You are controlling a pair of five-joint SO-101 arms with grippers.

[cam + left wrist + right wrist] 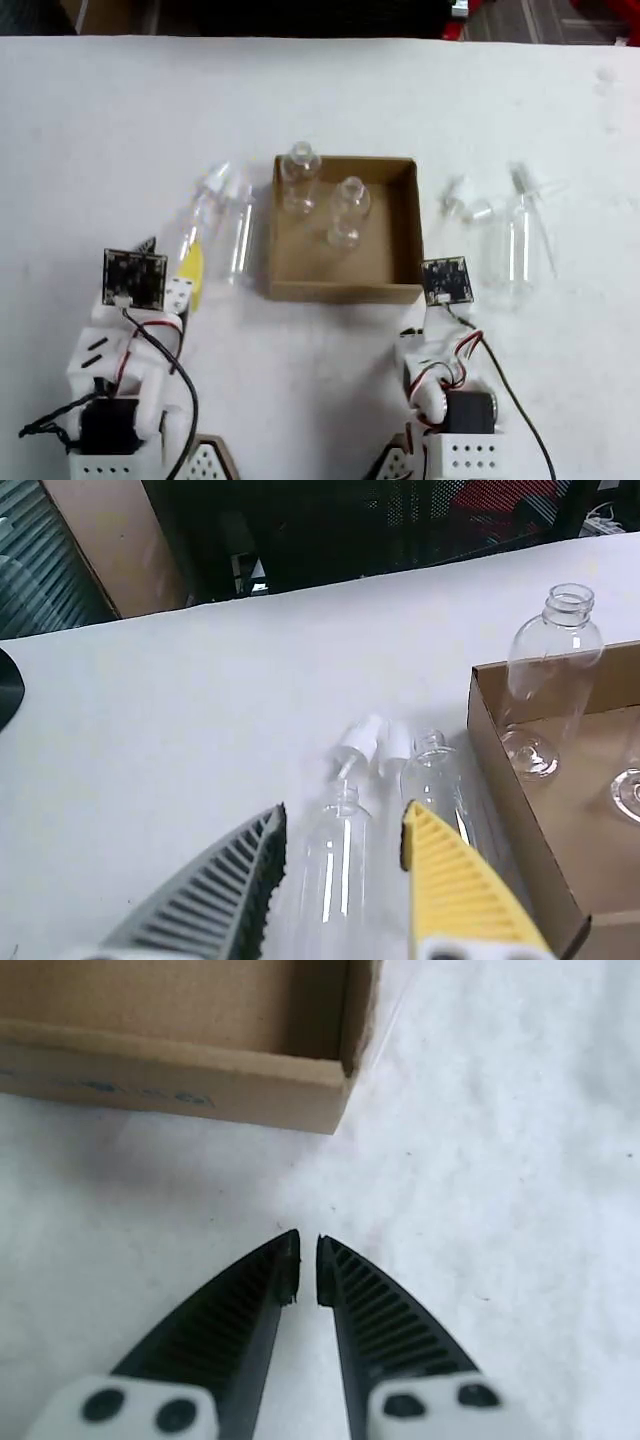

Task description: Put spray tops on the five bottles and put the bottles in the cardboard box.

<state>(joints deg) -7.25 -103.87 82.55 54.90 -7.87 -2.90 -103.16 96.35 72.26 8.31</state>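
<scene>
The left gripper (345,815) has its jaws spread, grey on one side and yellow on the other, straddling a clear bottle (335,880) that lies on its side on the table (180,710); whether either jaw touches it cannot be told. The bottle's long axis runs away from the arm, with the neck toward the table's far edge. A white spray top (358,745) sits at its mouth, seated or loose I cannot tell. Just beside it, nearer the box, a second bottle (440,780) lies parallel, its open neck pointing the same way.

The cardboard box (400,215) sits between the arms and holds two upright, uncapped bottles: a corner bottle (300,170) at its far left and a middle bottle (348,205).

The right gripper (308,1250) has its jaws drawn almost together, a thin slit between the tips, pinching nothing. It is over the table near the box's near right corner.

Right of the box a fifth bottle (515,245) lies lengthwise, neck toward the far edge, with loose spray tops (465,205) near it
</scene>
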